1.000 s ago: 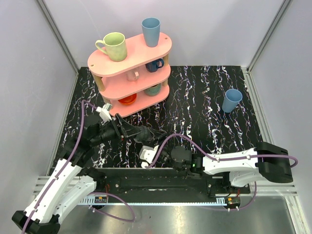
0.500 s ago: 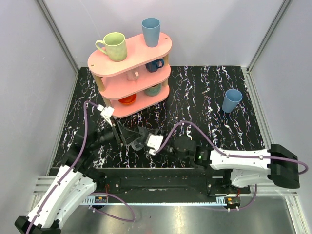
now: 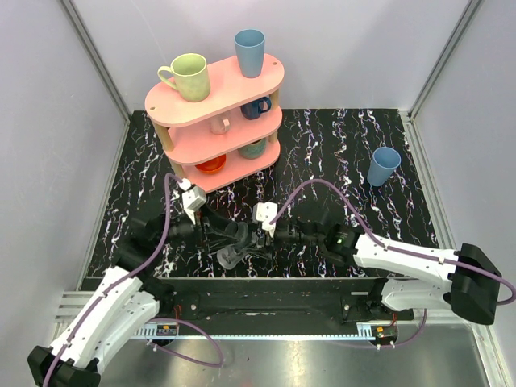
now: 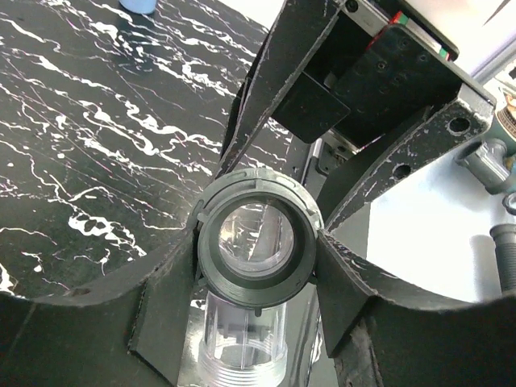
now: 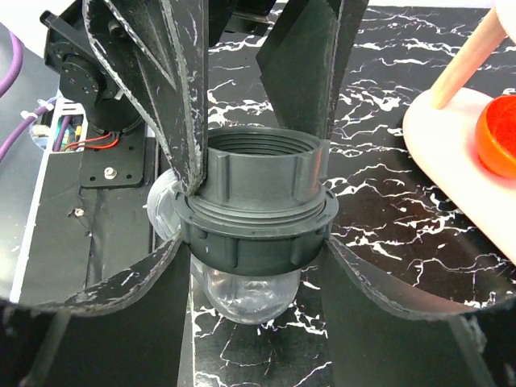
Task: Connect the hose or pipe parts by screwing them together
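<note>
Pincers are facing each other: left pincer (image 4: 256, 256) is clamping the collar (image 4: 300, 278) between its fingers, clear fitting (image 4: 242, 347) hanging beneath them; right pincer (image 5: 254, 250) is squeezing the same collar from the opposite side.

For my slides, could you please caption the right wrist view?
Left claw and right claw clasp the grey collar on the clear fitting.

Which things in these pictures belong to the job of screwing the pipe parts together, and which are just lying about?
Belong to the job:
- grey collar
- clear pipe piece

Just lying about:
- pink shelf
- green mug and blue cup on its top
- orange bowl on its lowest tier
- second blue cup, alone on the table
</note>
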Motion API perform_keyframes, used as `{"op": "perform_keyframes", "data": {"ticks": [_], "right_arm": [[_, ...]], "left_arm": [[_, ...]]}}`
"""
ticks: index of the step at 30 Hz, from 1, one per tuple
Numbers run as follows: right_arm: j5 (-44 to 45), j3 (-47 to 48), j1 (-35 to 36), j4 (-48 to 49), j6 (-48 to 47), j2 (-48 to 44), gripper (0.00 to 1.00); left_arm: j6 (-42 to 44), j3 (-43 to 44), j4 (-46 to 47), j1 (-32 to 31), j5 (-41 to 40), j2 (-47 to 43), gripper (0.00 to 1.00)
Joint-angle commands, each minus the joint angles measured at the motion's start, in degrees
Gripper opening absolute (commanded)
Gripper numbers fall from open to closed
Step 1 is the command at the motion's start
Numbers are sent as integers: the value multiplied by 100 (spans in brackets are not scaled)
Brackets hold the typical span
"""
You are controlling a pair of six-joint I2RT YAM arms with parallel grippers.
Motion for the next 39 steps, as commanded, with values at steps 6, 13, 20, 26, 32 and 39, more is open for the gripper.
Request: {"op": "perform_keyframes", "data": {"ticks": [6,13,20,26,32,39], "right_arm": [[130,214,73,46,-24,-91,0],[1385,56,82,379,-463,-170,0],[3459,-523,793,1923,-2025,-223,0],[4735,-664,1444,3112,-3328,374,0],[5228,-629,1769,4018,-3838,857,0],[5404,-507,1980,4309,-4041,1227,0]], "left_arm": [[-114,873,-765,-30,-863,-32,95],[-1605,1796,-2321,-30,-1856,538,94],[-3285,1824,-2473,-3,-2332,593,94],[-4841,1235,-1576,6,-2640,-5,94],[-5344,1015,-1628,6,-2657,-85,94],[-5274,980,-1707,6,-2850,-129,93]]}}
